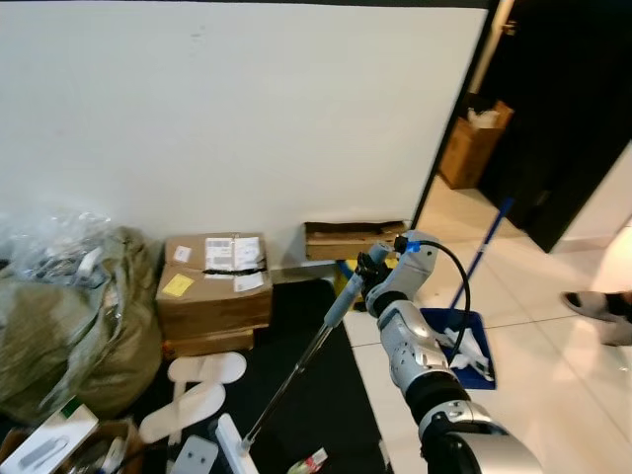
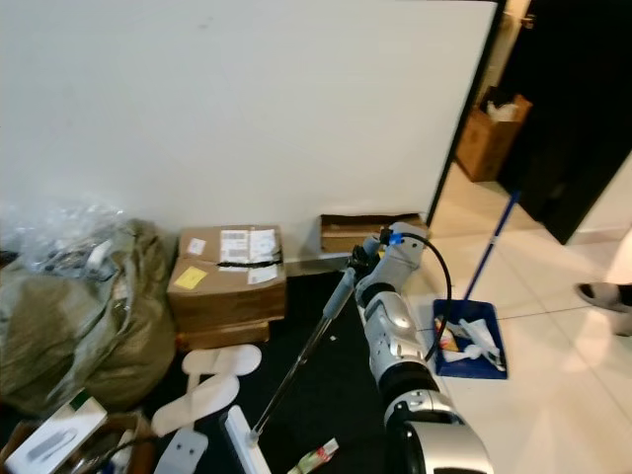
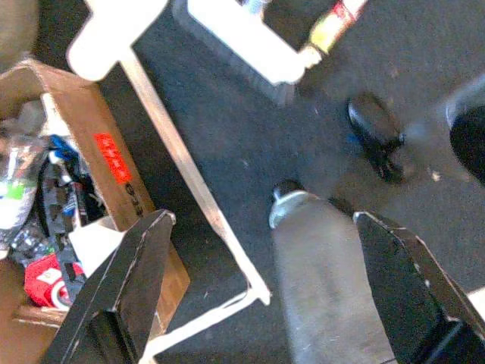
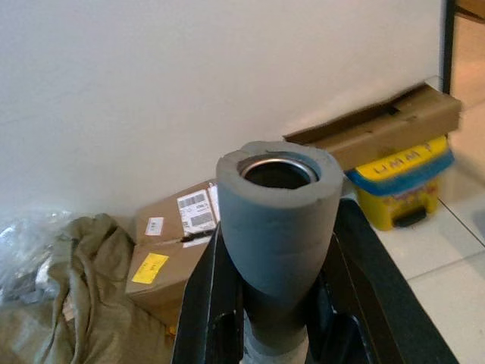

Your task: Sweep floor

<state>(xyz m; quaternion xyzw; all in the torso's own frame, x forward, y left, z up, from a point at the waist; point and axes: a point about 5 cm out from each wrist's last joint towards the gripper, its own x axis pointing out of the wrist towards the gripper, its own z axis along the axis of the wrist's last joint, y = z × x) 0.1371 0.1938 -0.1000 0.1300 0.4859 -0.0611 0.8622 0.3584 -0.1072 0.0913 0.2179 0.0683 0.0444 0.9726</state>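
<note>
Cardboard box (image 1: 214,289) and slippers (image 1: 197,390) flank the right tool's (image 1: 370,269) broom (image 1: 296,370).

One broom (image 1: 296,370), its head (image 2: 242,439) on the dark mat (image 2: 326,385). One blue dustpan (image 2: 472,341). Two white slippers (image 2: 197,390), side by side. Three cardboard boxes by the wall: a taped one (image 1: 215,286), one under it and a flat, torn one (image 1: 351,239). One more open box (image 3: 91,152), full of clutter. One olive sack (image 1: 74,326). Two shoes (image 1: 597,308) on the tiles.
</note>
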